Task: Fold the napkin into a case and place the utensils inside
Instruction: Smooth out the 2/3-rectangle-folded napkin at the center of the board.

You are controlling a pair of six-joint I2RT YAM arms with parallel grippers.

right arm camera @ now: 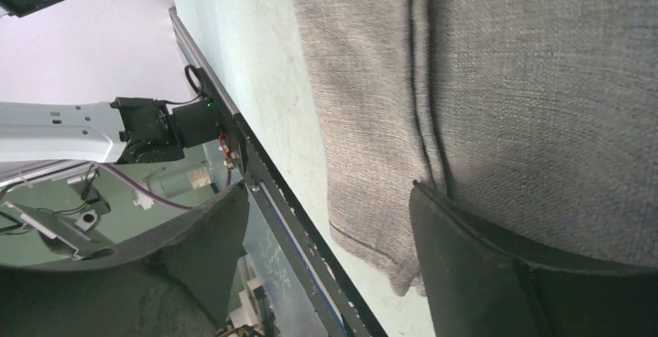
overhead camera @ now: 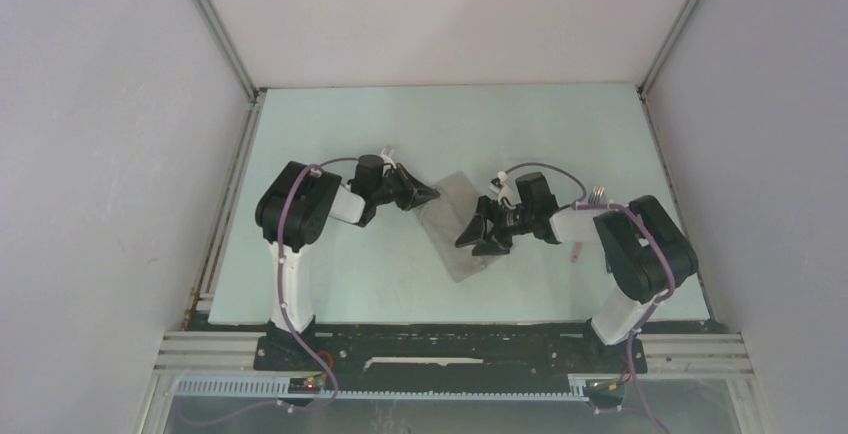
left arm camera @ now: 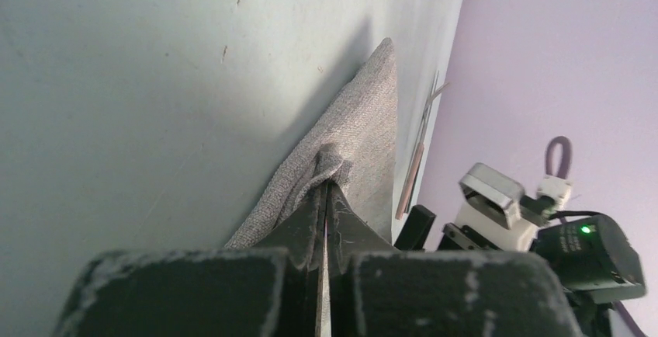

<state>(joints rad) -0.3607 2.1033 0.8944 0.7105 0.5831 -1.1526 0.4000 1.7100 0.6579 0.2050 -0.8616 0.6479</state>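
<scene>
The taupe-grey napkin lies folded into a broad rectangle, running diagonally across the middle of the table. My left gripper is shut on a bunched fold at the napkin's far left edge; the left wrist view shows the cloth pinched between the closed tips. My right gripper is open and low over the napkin's near half. In the right wrist view one finger rests on the cloth and the other hangs off past its edge. Utensils lie under the right arm: silver fork tines and a pink handle.
The pale table is walled on the left, right and back. The table's black front rail runs close to the napkin's near corner. The right arm's wrist is just beyond the cloth in the left wrist view, with thin utensils behind.
</scene>
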